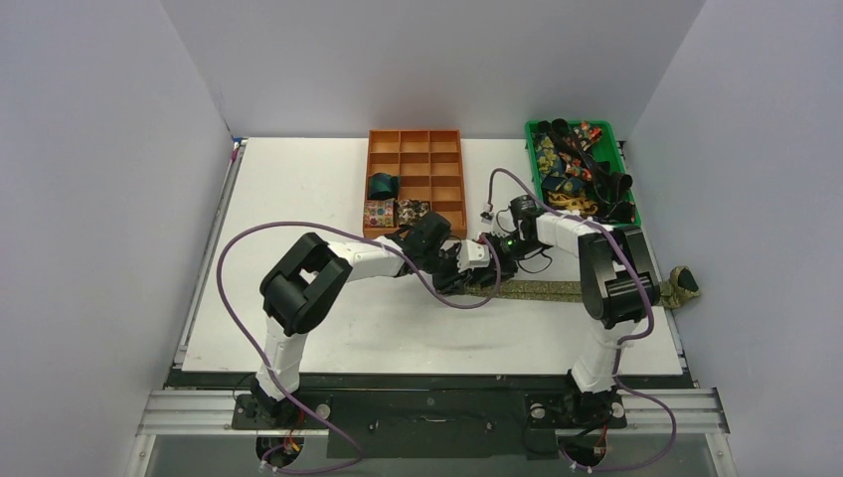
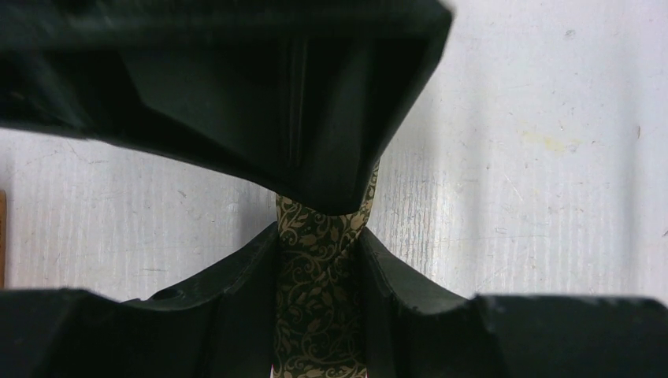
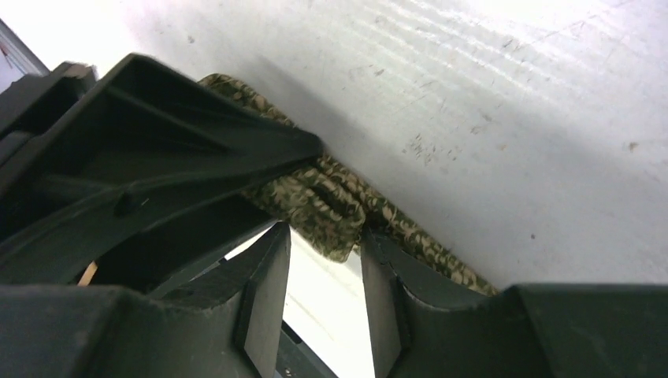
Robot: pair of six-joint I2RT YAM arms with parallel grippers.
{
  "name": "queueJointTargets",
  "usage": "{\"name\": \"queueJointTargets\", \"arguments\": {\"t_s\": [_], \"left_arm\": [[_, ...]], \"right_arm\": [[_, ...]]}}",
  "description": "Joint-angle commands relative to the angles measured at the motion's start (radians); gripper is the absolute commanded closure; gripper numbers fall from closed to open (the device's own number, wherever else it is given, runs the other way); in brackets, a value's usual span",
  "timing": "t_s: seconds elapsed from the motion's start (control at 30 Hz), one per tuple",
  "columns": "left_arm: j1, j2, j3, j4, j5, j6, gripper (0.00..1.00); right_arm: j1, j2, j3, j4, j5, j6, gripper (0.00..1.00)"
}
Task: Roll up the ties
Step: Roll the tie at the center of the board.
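Note:
An olive-gold patterned tie (image 1: 557, 290) lies flat across the white table. Its wide end (image 1: 682, 286) hangs off the right edge. Both grippers meet at its left, narrow end. My left gripper (image 1: 465, 266) is shut on the tie; the left wrist view shows the leaf-patterned strip (image 2: 319, 299) filling the gap at the gripper (image 2: 319, 232). My right gripper (image 1: 494, 255) comes from the other side. In the right wrist view a folded lump of the tie (image 3: 331, 201) sits between its tips (image 3: 324, 232), touching both. The gap behind the lump is empty.
An orange compartment tray (image 1: 447, 139) stands at the back centre, holding a teal coil (image 1: 382, 185), a floral coil (image 1: 378, 213) and a dark coil (image 1: 413, 210). A green bin (image 1: 531, 149) with several loose ties is at the back right. Purple cables (image 1: 234, 260) loop over the table.

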Motion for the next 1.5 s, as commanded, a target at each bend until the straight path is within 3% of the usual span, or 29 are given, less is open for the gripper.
{"name": "queueJointTargets", "arguments": {"t_s": [0.0,0.07,0.13,0.2,0.23,0.37,0.63,0.77,0.97,1.2,1.47], "left_arm": [[0.001,0.008,-0.042,-0.090,0.006,-0.010,0.66],[0.002,0.010,-0.041,-0.094,0.002,-0.006,0.65],[0.008,0.006,-0.040,-0.102,-0.002,-0.015,0.56],[0.032,-0.025,-0.066,-0.084,0.022,-0.036,0.40],[0.044,-0.044,-0.114,-0.035,0.059,-0.053,0.33],[0.114,-0.188,-0.307,0.185,0.109,-0.067,0.25],[0.101,-0.187,-0.350,0.263,0.075,-0.002,0.29],[0.086,-0.153,-0.330,0.299,0.062,0.042,0.36],[0.077,-0.165,-0.270,0.275,0.104,0.055,0.64],[0.005,-0.198,-0.199,0.293,0.138,-0.064,0.61],[-0.022,-0.032,-0.112,0.335,0.060,-0.131,0.57]], "right_arm": [[0.019,0.049,0.014,0.067,0.029,0.036,0.67],[0.027,0.060,0.010,0.070,0.048,0.033,0.74],[0.033,0.067,0.005,0.065,0.084,0.020,0.92],[0.037,0.076,0.004,0.047,0.132,-0.002,1.00],[0.036,0.082,0.004,0.035,0.164,-0.006,1.00],[0.036,0.096,0.001,0.000,0.230,-0.053,1.00],[0.049,0.125,0.012,-0.028,0.276,-0.079,1.00],[0.056,0.129,0.016,-0.038,0.284,-0.095,1.00],[0.058,0.136,0.025,-0.053,0.294,-0.113,1.00],[0.068,0.132,0.021,-0.052,0.286,-0.113,1.00],[0.072,0.113,0.004,-0.031,0.215,-0.113,1.00]]}}
